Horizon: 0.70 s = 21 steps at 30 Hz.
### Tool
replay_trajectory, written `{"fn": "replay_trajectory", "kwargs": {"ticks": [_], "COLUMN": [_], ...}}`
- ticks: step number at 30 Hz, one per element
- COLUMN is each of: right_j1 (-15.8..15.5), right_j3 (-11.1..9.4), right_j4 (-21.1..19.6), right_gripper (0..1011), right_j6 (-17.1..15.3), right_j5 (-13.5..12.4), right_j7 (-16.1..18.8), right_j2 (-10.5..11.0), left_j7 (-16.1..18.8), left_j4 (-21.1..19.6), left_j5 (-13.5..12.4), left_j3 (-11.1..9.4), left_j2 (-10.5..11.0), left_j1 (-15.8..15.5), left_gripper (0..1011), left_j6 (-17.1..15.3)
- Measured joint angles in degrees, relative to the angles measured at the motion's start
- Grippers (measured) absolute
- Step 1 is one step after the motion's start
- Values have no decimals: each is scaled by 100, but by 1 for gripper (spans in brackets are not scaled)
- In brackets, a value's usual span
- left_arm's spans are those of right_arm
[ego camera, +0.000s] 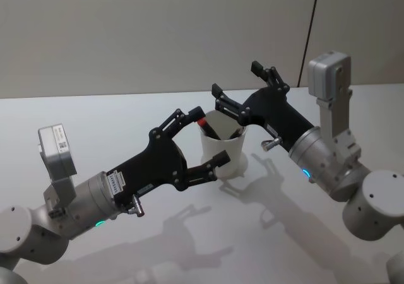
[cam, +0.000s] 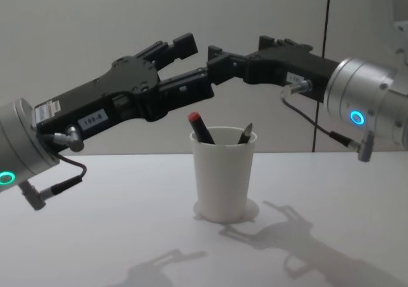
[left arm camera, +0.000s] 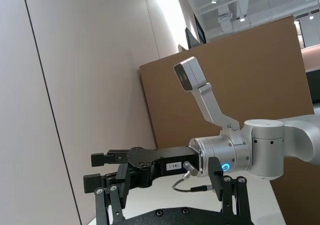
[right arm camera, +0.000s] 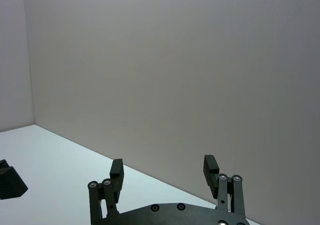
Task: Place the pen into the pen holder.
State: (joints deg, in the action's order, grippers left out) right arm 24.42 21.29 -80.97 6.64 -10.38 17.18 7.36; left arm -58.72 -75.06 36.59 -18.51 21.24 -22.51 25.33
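Note:
The pen holder (ego camera: 224, 153) (cam: 223, 178) is a white paper cup standing upright mid-table. A black pen (ego camera: 211, 130) (cam: 200, 128) with a red end leans inside it, and a second dark pen (cam: 245, 134) leans beside the first. My left gripper (ego camera: 208, 137) (cam: 194, 65) hovers just above the cup's rim, open and holding nothing. My right gripper (ego camera: 238, 79) (cam: 220, 58) (right arm camera: 164, 167) reaches in from the other side, higher and behind the cup, open and holding nothing. The left wrist view shows the right gripper (left arm camera: 98, 171) side-on.
The white table (ego camera: 189, 246) runs back to a plain grey wall (ego camera: 158, 31). Both forearms reach in above the table's middle on either side of the cup. A dark finger tip (right arm camera: 10, 182) of the other gripper shows at the right wrist view's edge.

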Motion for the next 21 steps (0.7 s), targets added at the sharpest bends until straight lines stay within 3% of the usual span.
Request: {"fn": "replay_trajectory", "kwargs": {"ticks": [21], "right_j1": [-27], "right_j3": [0], "right_j4": [-51], "right_gripper": [1002], "right_j6": [27], "right_j5": [-12], "right_j7": [-13], "right_j2": [13], "left_j7": [0], "left_j4": [0], "left_j5": [0], "left_j3": [0], "left_j2": [0], "left_j1": [0], "left_gripper": [1004], "left_j6": [0]}}
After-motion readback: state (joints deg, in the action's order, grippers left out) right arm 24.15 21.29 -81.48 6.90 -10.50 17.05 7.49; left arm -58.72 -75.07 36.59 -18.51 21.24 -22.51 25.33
